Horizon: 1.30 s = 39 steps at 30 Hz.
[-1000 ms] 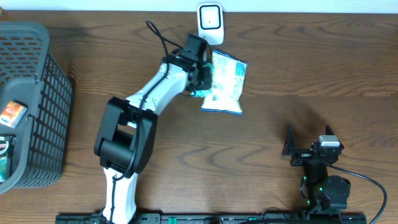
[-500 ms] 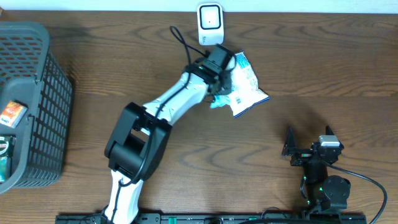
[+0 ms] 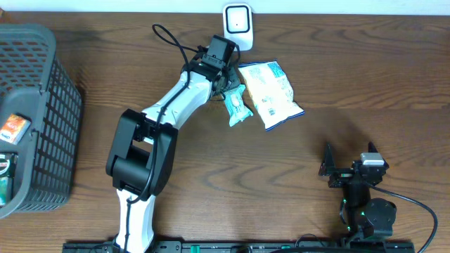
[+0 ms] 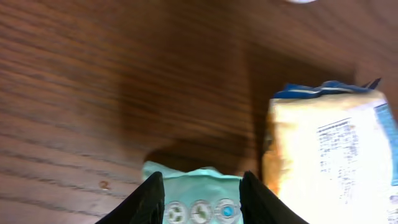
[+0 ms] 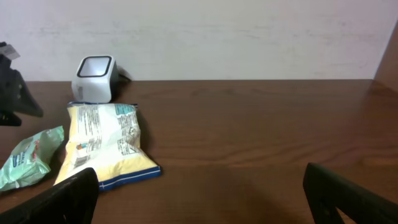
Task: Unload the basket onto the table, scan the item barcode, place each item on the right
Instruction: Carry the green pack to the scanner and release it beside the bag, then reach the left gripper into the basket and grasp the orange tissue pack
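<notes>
Dark mesh basket (image 3: 53, 98) far left w/ orange pkt (image 3: 13, 128) inside, brown wood table (image 3: 365, 84), white wall (image 5: 249, 31) behind

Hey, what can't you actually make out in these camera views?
Barcode on the chip bag: print blurred in left wrist view, too small overhead.
Contents of the basket: cut by the overhead view's left edge.
</notes>
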{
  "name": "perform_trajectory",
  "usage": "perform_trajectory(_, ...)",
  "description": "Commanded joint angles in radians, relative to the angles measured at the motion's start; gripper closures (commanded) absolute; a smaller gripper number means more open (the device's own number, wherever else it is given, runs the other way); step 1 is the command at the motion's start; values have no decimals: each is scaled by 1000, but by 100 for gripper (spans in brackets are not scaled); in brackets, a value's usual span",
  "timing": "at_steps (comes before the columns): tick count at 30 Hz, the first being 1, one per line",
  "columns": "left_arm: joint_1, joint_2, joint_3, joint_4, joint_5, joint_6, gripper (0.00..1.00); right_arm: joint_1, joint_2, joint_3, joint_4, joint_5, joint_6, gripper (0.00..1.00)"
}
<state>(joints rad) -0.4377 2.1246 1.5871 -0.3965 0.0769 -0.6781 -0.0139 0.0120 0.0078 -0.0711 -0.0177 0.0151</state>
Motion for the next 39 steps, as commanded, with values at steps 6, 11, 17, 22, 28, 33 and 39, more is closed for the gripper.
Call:
perform_trajectory(6, -30, 88, 1, 134, -9, -52, 59, 2, -5, -2, -3, 8, 10, 1)
perform_trajectory(11, -44, 116, 1, 232, 73, -53, 59, 2, -5, -2, -3, 8, 10, 1)
perform_trajectory(17, -89, 118, 1, 377, 187, 24, 59, 2, -5, -2, -3, 8, 10, 1)
perform_trajectory(22, -115, 117, 1, 420, 226, 34, 59, 2, -5, -2, -3, 8, 10, 1)
perform_trajectory(28, -69, 43, 1, 380, 230, 58, 58, 2, -5, -2, -3, 8, 10, 1)
perform_trajectory(33, -17, -117, 1, 311, 225, 138, 53, 2, -5, -2, -3, 8, 11, 1)
perform_trajectory(39, 95, -367, 1, 119, 100, 218, 47, 2, -5, -2, -3, 8, 10, 1)
